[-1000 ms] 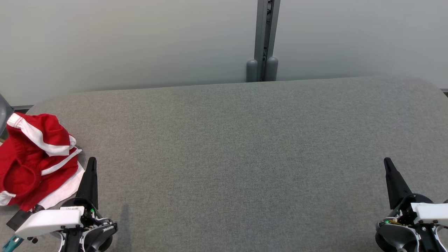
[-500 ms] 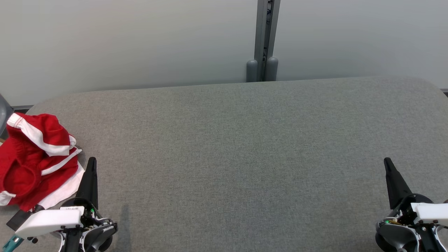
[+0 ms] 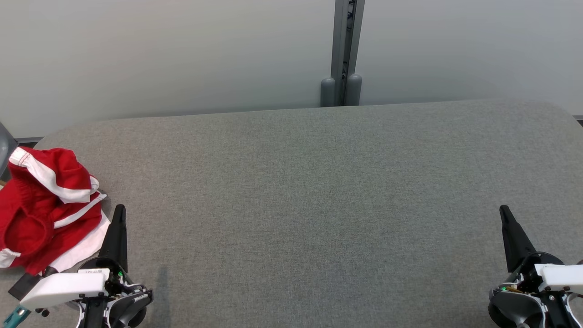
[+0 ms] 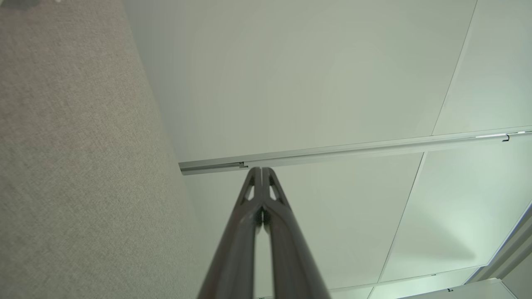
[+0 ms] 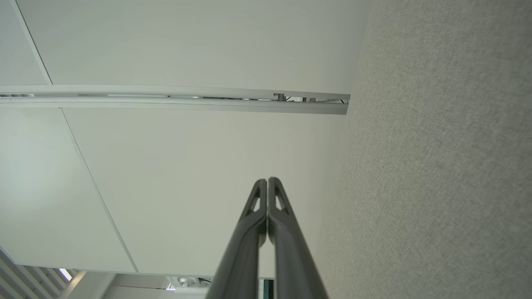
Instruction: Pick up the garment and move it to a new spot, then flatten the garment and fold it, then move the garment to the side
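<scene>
Left pincer (image 3: 119, 208) sits w/ its two fingers pressed together, nothing between them, tip pointing up the head view. The left wrist view confirms the fingers (image 4: 243, 236) meet at the tip. Right pincer (image 3: 504, 210) is the same: closed & empty, at the far lower right, well apart from the cloth.

Garment (image 3: 43, 205), red w/ white bands, lies crumpled at the left end of the grey tabletop (image 3: 319, 205), just beside the left pincer on its outer side. Part of it runs past the picture's left edge, so its full extent can't be told.

Risks, as a judgement:
- **Shoving:** pickup isn't begun yet. The left pincer must part its fingers before reaching in, else it only shoves the heap.
- **Falling off:** the heap sits close to the tabletop's rim, so a sideways nudge could tip it off.
- **Partial pinch:** the cloth is bunched in layers. A pinch may catch just one fold or a white band, & the rest drags or slips free.
- **One-arm lift:** the right pincer is far off, so a lift by one arm prob. leaves cloth trailing & twisted, making it harder to flatten.

Wall (image 3: 182, 54) & post (image 3: 345, 45) stand behind the tabletop, away from the reach.
</scene>
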You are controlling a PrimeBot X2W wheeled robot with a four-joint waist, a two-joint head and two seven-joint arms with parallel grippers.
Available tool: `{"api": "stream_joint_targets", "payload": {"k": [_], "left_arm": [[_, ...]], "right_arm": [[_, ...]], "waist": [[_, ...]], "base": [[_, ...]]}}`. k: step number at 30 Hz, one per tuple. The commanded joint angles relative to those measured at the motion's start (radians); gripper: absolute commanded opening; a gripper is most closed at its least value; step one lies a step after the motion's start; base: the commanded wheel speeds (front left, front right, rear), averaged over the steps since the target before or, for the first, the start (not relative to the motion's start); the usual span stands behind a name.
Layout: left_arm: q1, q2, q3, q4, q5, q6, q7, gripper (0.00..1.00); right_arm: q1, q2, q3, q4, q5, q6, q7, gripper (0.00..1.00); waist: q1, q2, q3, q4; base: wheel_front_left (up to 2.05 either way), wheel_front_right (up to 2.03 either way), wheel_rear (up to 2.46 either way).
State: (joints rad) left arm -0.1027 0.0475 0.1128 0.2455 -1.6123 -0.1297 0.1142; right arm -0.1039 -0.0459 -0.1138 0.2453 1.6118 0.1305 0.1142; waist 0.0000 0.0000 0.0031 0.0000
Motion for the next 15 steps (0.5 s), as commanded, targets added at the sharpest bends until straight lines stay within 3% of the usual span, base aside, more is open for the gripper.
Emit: {"api": "stream_joint_targets", "payload": {"k": [1, 2, 3, 5, 6, 7, 15], "left_arm": [[-0.013, 0.005, 0.004, -0.003, -0.002, -0.004, 0.003, 0.00], [-0.013, 0.005, 0.004, -0.003, -0.002, -0.004, 0.003, 0.00], [0.000, 0.000, 0.000, 0.000, 0.000, 0.000, 0.000, 1.00], [0.014, -0.005, -0.002, 0.015, 0.000, 0.000, -0.001, 1.00], [0.026, -0.009, -0.003, 0.024, 0.000, 0.000, -0.001, 0.00], [0.034, -0.011, -0.004, 0.030, 0.001, 0.000, -0.003, 1.00], [0.031, -0.005, -0.020, 0.023, 0.057, 0.000, -0.045, 1.00]], "right_arm": [[-0.009, -0.008, -0.002, -0.004, 0.003, 0.000, 0.003, 0.00], [-0.009, -0.008, -0.002, -0.004, 0.003, 0.000, 0.003, 0.00], [0.000, 0.000, 0.000, 0.000, 0.000, 0.000, 0.000, 1.00], [0.013, 0.007, 0.001, 0.013, 0.000, 0.000, 0.000, 1.00], [0.022, 0.011, 0.002, 0.022, 0.000, -0.001, -0.001, 0.00], [0.029, 0.014, 0.002, 0.027, -0.001, -0.001, -0.001, 1.00], [0.027, -0.005, 0.040, 0.010, -0.054, -0.001, -0.044, 1.00]], "waist": [[0.0000, 0.0000, 0.000, 0.000], [0.0000, 0.0000, 0.000, 0.000], [0.0000, 0.0000, 0.000, 0.000], [0.0000, 0.0000, 0.000, 0.000], [0.0000, 0.0000, 0.000, 0.000], [0.0000, 0.0000, 0.001, 0.000], [0.0000, 0.0000, 0.002, -0.002]], "base": [[0.00, 0.00, 0.00], [0.00, 0.00, 0.00], [0.00, 0.00, 0.00], [0.00, 0.00, 0.00], [0.00, 0.00, 0.00], [0.00, 0.00, 0.00], [0.00, 0.00, 0.00]]}}
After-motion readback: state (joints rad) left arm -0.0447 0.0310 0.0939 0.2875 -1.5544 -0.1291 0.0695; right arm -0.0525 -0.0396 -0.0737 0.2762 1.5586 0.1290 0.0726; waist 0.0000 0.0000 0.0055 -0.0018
